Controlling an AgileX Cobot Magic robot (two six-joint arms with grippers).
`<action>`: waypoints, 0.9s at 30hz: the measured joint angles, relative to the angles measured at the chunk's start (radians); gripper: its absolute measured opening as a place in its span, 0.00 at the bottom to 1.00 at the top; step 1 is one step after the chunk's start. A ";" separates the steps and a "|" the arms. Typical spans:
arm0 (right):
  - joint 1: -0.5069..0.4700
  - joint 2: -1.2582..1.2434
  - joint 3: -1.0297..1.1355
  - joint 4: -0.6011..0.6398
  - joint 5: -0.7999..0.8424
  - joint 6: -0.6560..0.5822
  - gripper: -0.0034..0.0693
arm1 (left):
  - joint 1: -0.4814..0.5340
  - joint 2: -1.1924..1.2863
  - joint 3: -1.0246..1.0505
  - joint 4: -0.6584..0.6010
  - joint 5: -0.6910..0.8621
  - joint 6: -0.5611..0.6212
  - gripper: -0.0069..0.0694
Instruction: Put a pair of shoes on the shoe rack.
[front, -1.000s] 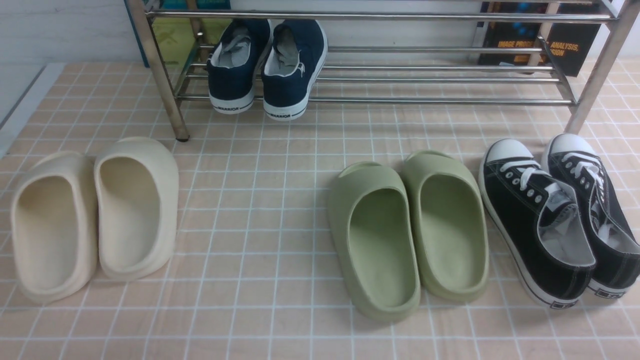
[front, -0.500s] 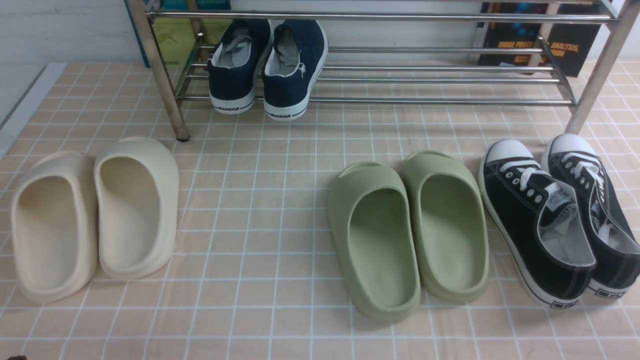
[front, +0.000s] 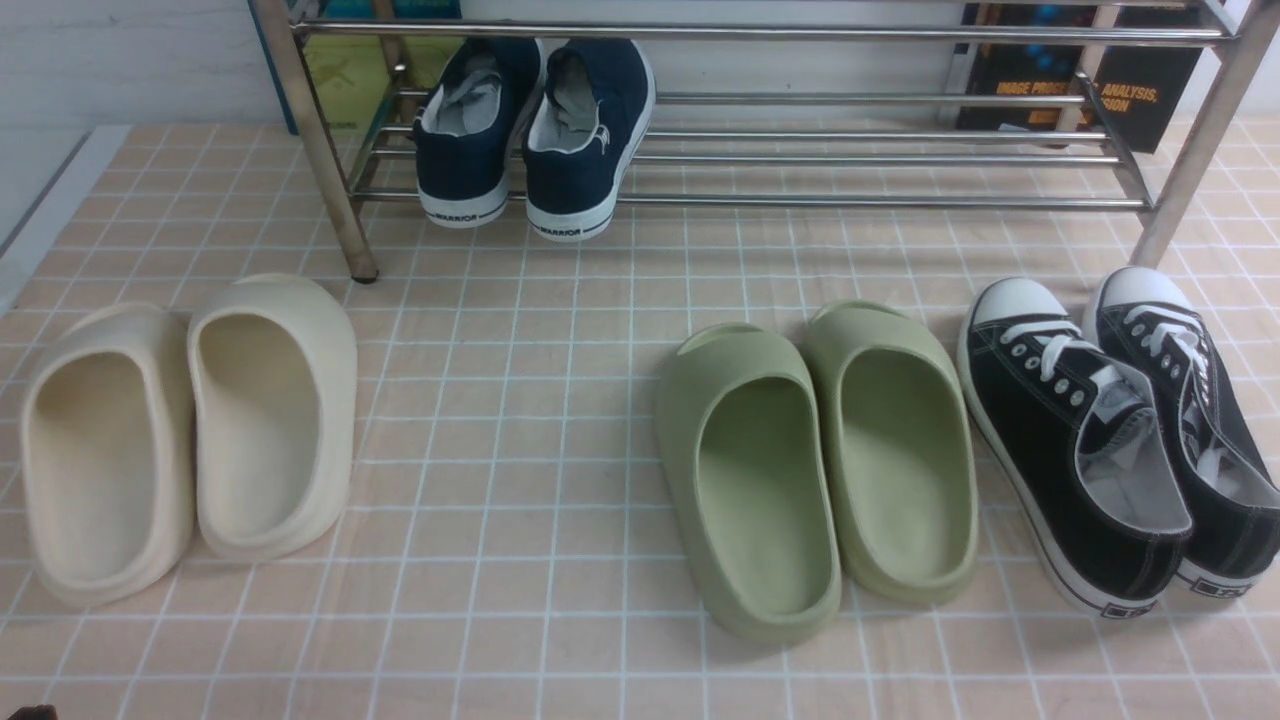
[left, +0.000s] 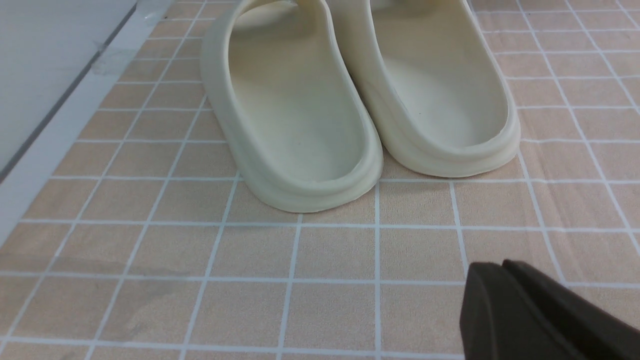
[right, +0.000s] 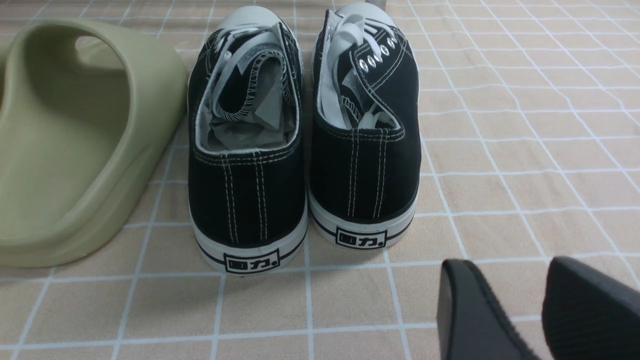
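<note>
Cream slippers (left: 360, 100): toes cropped in left wrist view. Green slipper (right: 70, 145) cut by frame edge. Shoe rack (front: 760, 110) top cropped. Background book (front: 1060, 80) title partly hidden.

The word "WARRIOR" is printed in dark letters on the white rubber heel strip of each navy sneaker (front: 535, 130) standing on the shoe rack (front: 860, 160). A dark book (front: 1130, 85) behind the rack carries orange cover lettering, partly hidden, reading "IMAGE PROC..." and "ANALYSIS,". Each black canvas sneaker (right: 247, 140) has a white heel label (right: 251, 262) with two black Chinese characters, "回力", inside a black frame.
</note>
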 joint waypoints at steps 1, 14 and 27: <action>0.000 0.000 0.000 0.000 0.000 0.000 0.38 | 0.000 0.000 0.000 0.000 0.000 0.000 0.13; 0.000 0.000 0.000 0.000 0.000 0.000 0.38 | 0.000 0.000 0.001 0.000 -0.006 0.000 0.14; 0.000 0.000 0.000 0.000 0.000 0.000 0.38 | 0.000 0.000 0.002 0.000 -0.007 0.000 0.16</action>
